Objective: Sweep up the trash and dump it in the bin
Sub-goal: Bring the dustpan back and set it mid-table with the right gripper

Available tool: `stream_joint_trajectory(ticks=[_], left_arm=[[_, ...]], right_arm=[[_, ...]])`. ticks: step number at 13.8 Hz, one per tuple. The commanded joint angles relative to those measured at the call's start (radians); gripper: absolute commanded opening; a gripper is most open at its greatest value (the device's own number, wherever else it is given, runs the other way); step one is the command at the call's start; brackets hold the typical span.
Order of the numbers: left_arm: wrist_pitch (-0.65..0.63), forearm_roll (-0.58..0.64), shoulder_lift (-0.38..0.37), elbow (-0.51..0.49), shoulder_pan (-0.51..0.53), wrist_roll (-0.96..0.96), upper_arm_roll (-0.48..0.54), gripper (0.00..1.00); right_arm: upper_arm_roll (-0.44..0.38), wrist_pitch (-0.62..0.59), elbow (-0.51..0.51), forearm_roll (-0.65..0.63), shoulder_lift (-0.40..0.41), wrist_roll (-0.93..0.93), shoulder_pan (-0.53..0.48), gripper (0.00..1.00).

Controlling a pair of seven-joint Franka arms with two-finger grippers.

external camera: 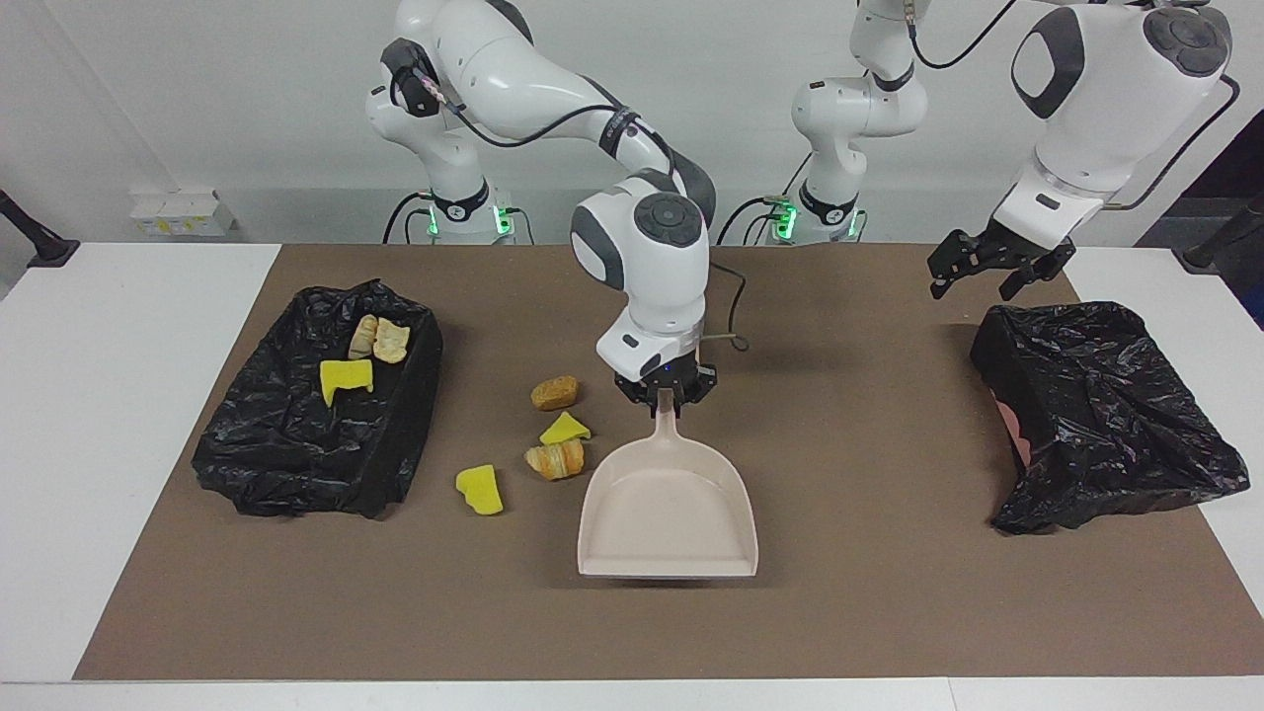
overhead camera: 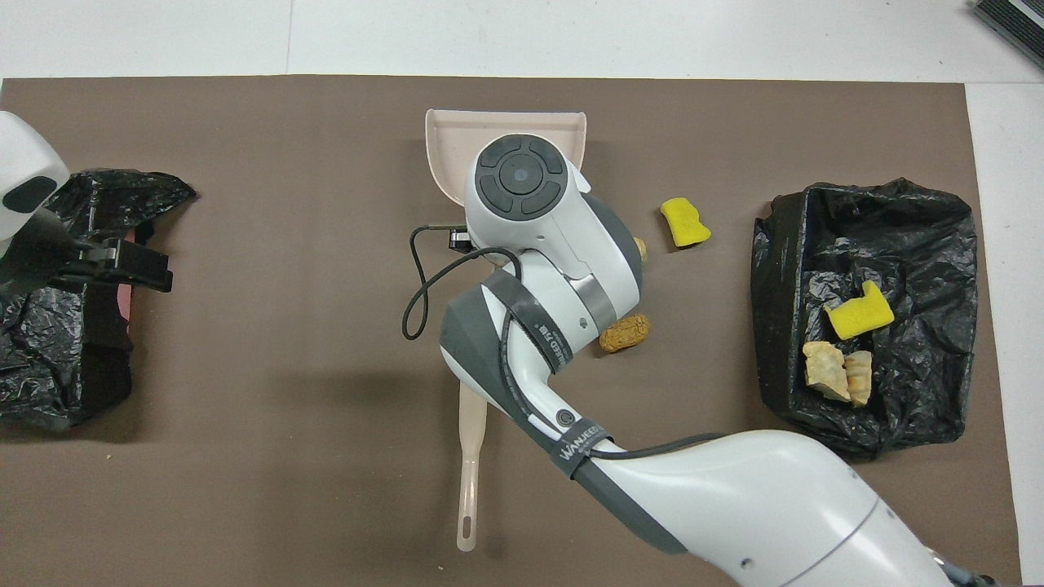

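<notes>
Three pieces of trash [external camera: 365, 354] already lie in the lined bin [external camera: 296, 464]; four more [external camera: 558, 459] sit on the mat beside it. The right gripper [external camera: 664, 391] clamps the dustpan [external camera: 668, 513] handle, pan beside those pieces. The left gripper [external camera: 992, 265] waits open over the second bin [external camera: 1106, 415].

Loose trash between dustpan [external camera: 668, 518] and lined bin [external camera: 1106, 415].

We see a brown mat [external camera: 889, 612] filling mid-frame, a white table [external camera: 99, 444] showing round its edges, small white boxes [external camera: 178, 212] upper left, a dark slatted object [overhead camera: 1011, 20] in the overhead view's upper right corner
</notes>
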Motion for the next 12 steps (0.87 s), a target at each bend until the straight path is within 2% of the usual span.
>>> stream_joint_trajectory(ticks=[1,3,4,5,8,9,10,11,12], left_arm=[[0.015,0.011,-0.014,-0.024,-0.012,0.006,0.001,1.00],[0.020,0.011,-0.017,-0.030,-0.011,0.009,0.000,1.00],[0.022,0.011,-0.022,-0.036,-0.012,0.008,0.000,1.00],[0.025,0.011,-0.022,-0.036,-0.013,0.009,-0.004,1.00],[0.067,0.011,-0.013,-0.048,-0.044,-0.003,-0.004,1.00],[0.087,0.011,-0.005,-0.048,-0.047,-0.003,-0.004,1.00],[0.107,0.011,0.004,-0.050,-0.060,-0.005,-0.004,1.00],[0.129,0.008,0.018,-0.053,-0.079,-0.002,-0.004,1.00],[0.158,0.003,0.041,-0.051,-0.093,-0.005,-0.004,1.00]], right_arm=[[0.036,0.047,0.072,0.021,0.074,0.018,0.000,0.00],[0.036,0.073,0.052,0.013,0.106,0.017,0.018,0.00],[0.036,0.063,0.044,0.013,0.107,0.004,0.008,0.07],[0.036,0.057,0.044,0.015,0.105,-0.008,0.011,0.10],[0.036,0.099,0.024,0.027,0.102,-0.016,0.009,0.32],[0.036,0.104,0.015,0.027,0.097,-0.029,0.011,0.42],[0.041,0.101,0.015,0.026,0.094,-0.031,0.011,0.67],[0.042,0.101,0.015,0.027,0.085,-0.031,0.015,1.00],[0.042,0.087,0.012,0.030,0.064,-0.029,0.014,1.00]])
